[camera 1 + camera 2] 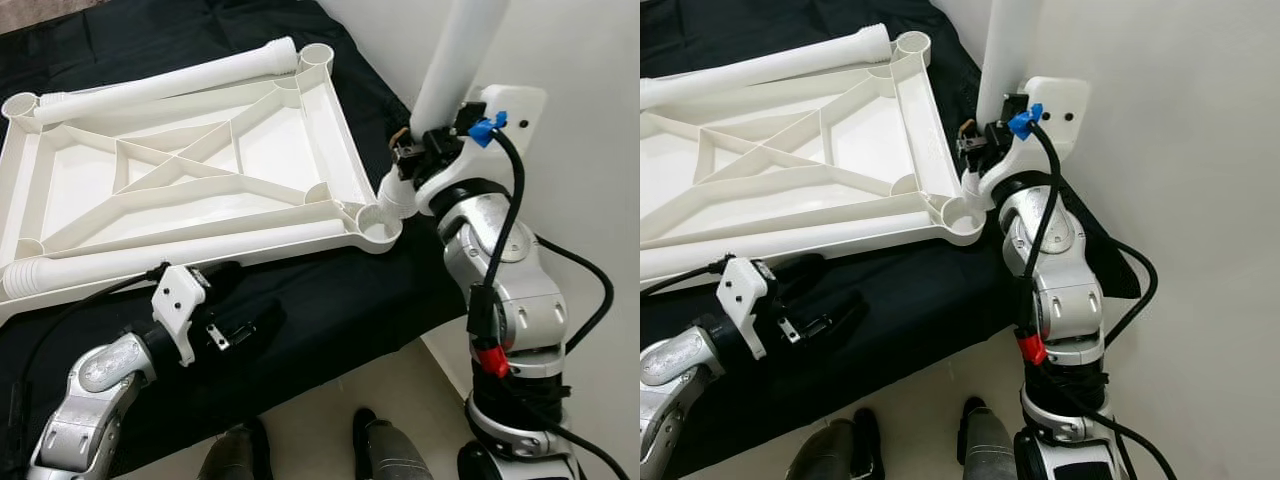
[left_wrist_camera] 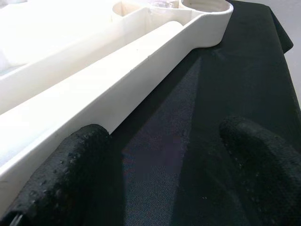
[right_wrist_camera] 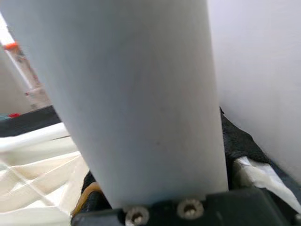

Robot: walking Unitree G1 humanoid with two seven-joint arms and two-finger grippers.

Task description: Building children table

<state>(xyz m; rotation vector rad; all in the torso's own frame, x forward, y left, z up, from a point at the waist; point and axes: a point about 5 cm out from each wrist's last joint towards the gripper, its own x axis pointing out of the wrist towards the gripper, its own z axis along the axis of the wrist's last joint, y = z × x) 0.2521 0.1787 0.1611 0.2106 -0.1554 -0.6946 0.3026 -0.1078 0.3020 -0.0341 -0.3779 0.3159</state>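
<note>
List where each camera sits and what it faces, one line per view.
Left eye: on the head, looking down at the tabletop, both arms, feet.
Right eye: beside it; same scene.
Left wrist: along the open left gripper, facing the tabletop edge.
Right wrist: against the table leg held by the right gripper.

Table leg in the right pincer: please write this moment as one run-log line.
right pincer: shut on table leg, tilted by corner socket | left pincer: open on black cloth beside tabletop
</note>
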